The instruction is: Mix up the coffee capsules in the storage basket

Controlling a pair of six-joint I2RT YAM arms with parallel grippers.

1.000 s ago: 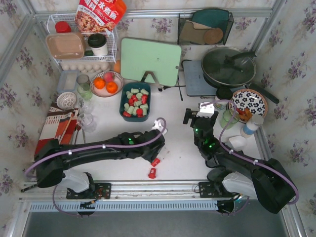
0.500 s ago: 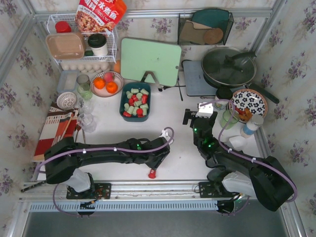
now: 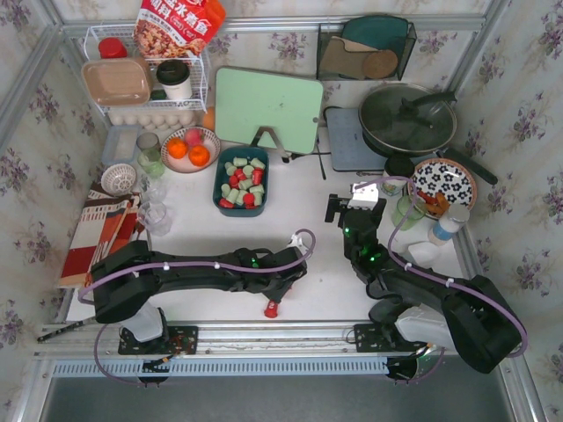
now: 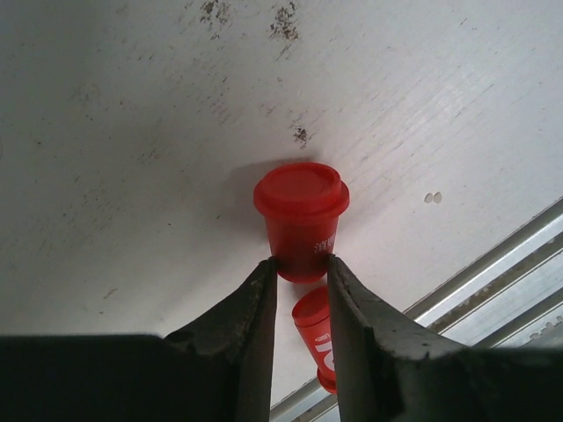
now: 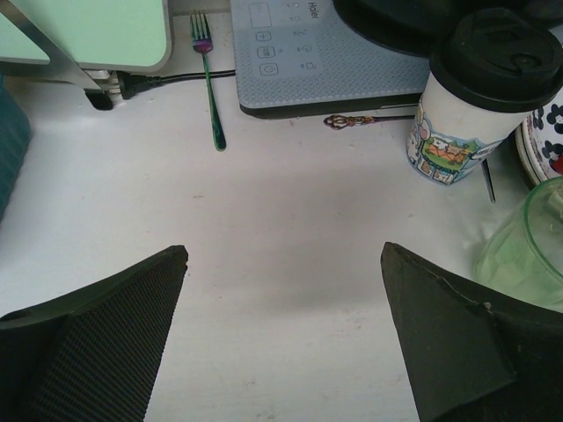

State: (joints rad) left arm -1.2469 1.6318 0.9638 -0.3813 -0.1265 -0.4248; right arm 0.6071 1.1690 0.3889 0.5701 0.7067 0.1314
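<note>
**Near edge.** Left gripper [image 4: 299, 262] is low over the desk [image 4: 132, 132]. The jaws are narrowed to a slit, and both tips press the tapered lower end of a red capsule [image 4: 302, 211], whose lidded wide end points away from the wrist. A second red capsule [image 4: 315, 334] lies just behind it, between the fingers and nearer the front rail. It is the only loose one visible from above.

**Step, as I judge it:** pick up the stray and return it to the basket.
- The hold is only on the taper, so the capsule could squirt forward.
- A bite nearer mid-body would be safer.
- Lift straight up to avoid nudging the neighbour toward the rail.
- Release low, among the green pods.

**Mid-desk.** Right gripper [image 5: 283, 255] hangs with the jaws spread wide and nothing between them.

**Further back.** Storage basket [image 3: 218, 176] sits left of centre, well apart from both grippers. The coffee capsules [image 3: 244, 180] inside are red and pale green.

**Writing.**
- The gripped capsule has faint side print, illegible.
- The second capsule shows part of some white lettering, unreadable.
- Cooktop panel [image 5: 299, 53] reads "Haier", set sideways.
- Lidded cup [image 5: 462, 97] has a cartoon print with no legible words.
- Red snack bag [image 3: 180, 22] at the back has large Chinese characters, too small to read with confidence.
</note>
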